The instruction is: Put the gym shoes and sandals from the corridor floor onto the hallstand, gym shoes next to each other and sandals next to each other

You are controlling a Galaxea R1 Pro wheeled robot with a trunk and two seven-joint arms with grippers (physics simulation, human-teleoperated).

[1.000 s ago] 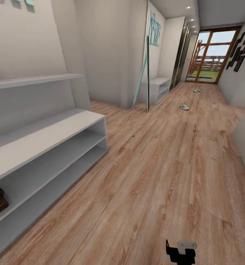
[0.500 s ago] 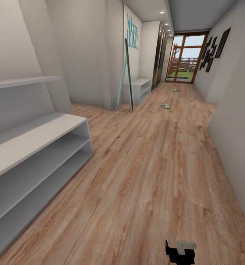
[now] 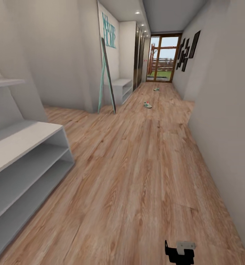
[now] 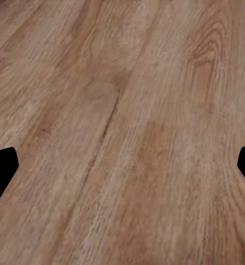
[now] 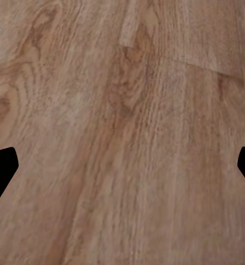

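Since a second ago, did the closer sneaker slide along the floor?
No. The closer sneaker keeps its spot beside the far white shelf; the camera turned.

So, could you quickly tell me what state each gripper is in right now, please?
Left gripper: open, holding nothing, above bare corridor floor.
Right gripper: open, holding nothing, also over bare floor.

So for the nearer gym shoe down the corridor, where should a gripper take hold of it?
The nearer gym shoe lies alone on the corridor floor, far ahead and too small to read its pose or opening. A tentative plan: come from above and pinch across its narrow width near the collar, since nothing crowds it. Both grippers, left and right, are open over bare planks.
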